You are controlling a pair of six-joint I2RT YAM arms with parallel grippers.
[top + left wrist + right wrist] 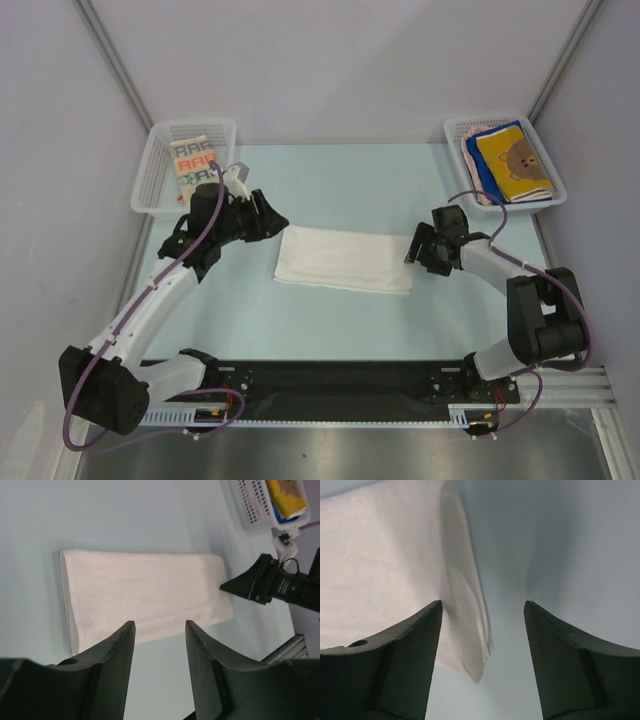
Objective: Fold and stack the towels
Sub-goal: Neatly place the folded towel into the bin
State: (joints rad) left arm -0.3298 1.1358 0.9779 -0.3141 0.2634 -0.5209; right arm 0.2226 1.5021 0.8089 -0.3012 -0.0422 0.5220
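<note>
Folding a white towel: both pincers open at its ends.
The white towel (345, 258) lies folded flat in the middle of the table (330, 320), between the left gripper (272, 222) and the right gripper (412, 252). Each faces one short end with jaws apart and empty, probably placed to take matching edges for another fold. The bear towel (515, 160) tops a stack in the right basket (455, 128); a lettered towel (192, 160) lies in the left basket (150, 170).

Both arms (150, 290) white, blk joints (100, 385), purple cables (208, 222); left end effector (278, 225), right end effector (412, 250) blk.
</note>
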